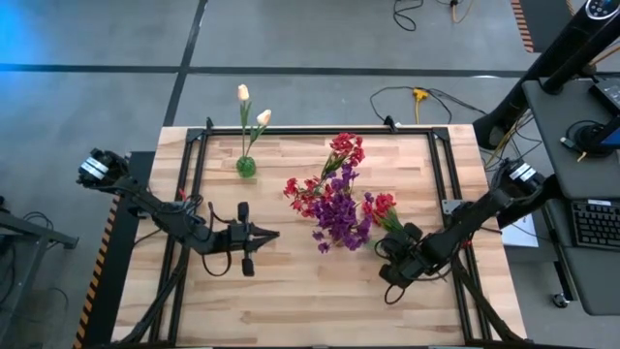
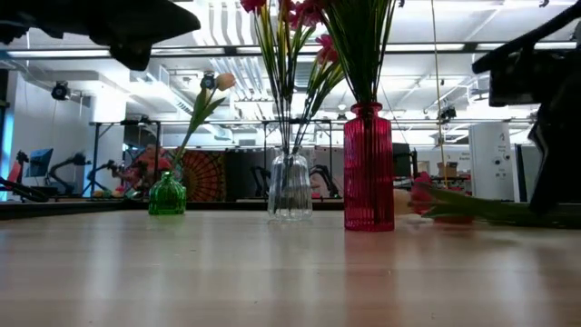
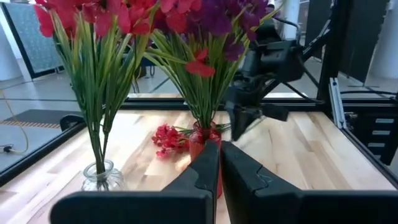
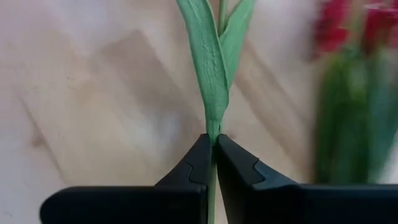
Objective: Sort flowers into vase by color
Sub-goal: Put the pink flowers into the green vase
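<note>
A red flower [image 1: 383, 206] lies on the table right of the vases, its blossom [image 3: 166, 137] on the wood. My right gripper [image 1: 395, 242] is shut on a cream tulip's green stem. A red vase [image 2: 369, 168] holds purple flowers [image 1: 339, 218]. A clear vase [image 2: 290, 188] holds red flowers [image 1: 308, 192]. A small green vase [image 1: 246, 167] holds cream tulips [image 1: 254, 107]. My left gripper [image 1: 273, 234] is shut and holds nothing. It hovers level, left of the vases, pointing at them. My right gripper pinches the cream tulip's green stem [image 4: 213, 129] between its two fingertips, just below where the long leaves [image 4: 214, 68] branch off. The fingers slant down from the table's right side. The flower's blossom end [image 2: 427, 195] rests on the table.
A black metal frame [image 1: 320, 134] runs around the wooden table top. Bare wood lies along the near edge [image 1: 310, 310]. Cables [image 1: 417, 95] lie on the floor beyond the far edge, and a desk with a keyboard [image 1: 591, 223] stands to the right.
</note>
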{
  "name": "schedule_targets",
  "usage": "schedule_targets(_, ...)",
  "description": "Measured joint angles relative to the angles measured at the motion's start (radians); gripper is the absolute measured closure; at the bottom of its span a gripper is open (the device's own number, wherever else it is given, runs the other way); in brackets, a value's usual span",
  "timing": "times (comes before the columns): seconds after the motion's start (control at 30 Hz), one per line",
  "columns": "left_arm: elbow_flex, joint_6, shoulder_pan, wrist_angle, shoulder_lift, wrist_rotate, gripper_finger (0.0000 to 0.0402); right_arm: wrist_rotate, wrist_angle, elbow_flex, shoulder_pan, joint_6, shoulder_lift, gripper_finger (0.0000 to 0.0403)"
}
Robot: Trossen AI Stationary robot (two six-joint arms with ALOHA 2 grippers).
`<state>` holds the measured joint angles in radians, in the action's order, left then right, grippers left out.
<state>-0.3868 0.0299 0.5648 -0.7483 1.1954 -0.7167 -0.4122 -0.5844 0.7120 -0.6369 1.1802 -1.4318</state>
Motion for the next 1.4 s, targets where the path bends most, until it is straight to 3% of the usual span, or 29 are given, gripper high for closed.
schedule_targets(0.2, -0.006, 0.031, 0.000, -0.002, 0.009, 0.000, 0.0397, -0.003, -0.102, 0.000, -0.001, 0.036, 0.126, 0.0390)
schedule_targets(0.33, -0.006, 0.096, 0.000, -0.004, 0.023, 0.000, 0.0371, -0.045, -0.102, 0.000, -0.011, 0.043, 0.214, 0.0390)
schedule_targets(0.5, -0.006, 0.111, 0.000, -0.027, 0.035, -0.005, 0.0319, -0.219, -0.134, 0.000, -0.041, 0.087, 0.330, 0.0390)
schedule_targets(0.63, -0.013, 0.087, 0.000, -0.064, 0.035, -0.009, 0.0275, -0.434, -0.168, 0.000, -0.053, 0.093, 0.417, 0.0390)
schedule_targets(0.8, -0.027, -0.001, 0.000, -0.141, 0.035, -0.009, 0.0230, -0.708, -0.155, 0.001, -0.052, -0.036, 0.496, 0.0390)
schedule_targets(0.93, -0.064, -0.087, 0.000, -0.159, 0.035, -0.008, 0.0206, -0.885, -0.077, 0.008, -0.052, -0.242, 0.555, 0.0390)
schedule_targets(1.07, -0.126, -0.178, 0.000, -0.157, 0.035, -0.008, 0.0194, -0.980, 0.105, 0.059, -0.052, -0.579, 0.584, 0.0390)
schedule_targets(1.27, -0.213, -0.276, 0.000, -0.124, 0.035, 0.113, 0.0191, -0.960, 0.564, 0.135, -0.054, -1.218, 0.577, 0.0390)
schedule_targets(1.4, -0.260, -0.283, 0.000, -0.090, 0.035, 0.175, 0.0192, -0.837, 0.738, 0.220, -0.074, -1.483, 0.574, 0.0390)
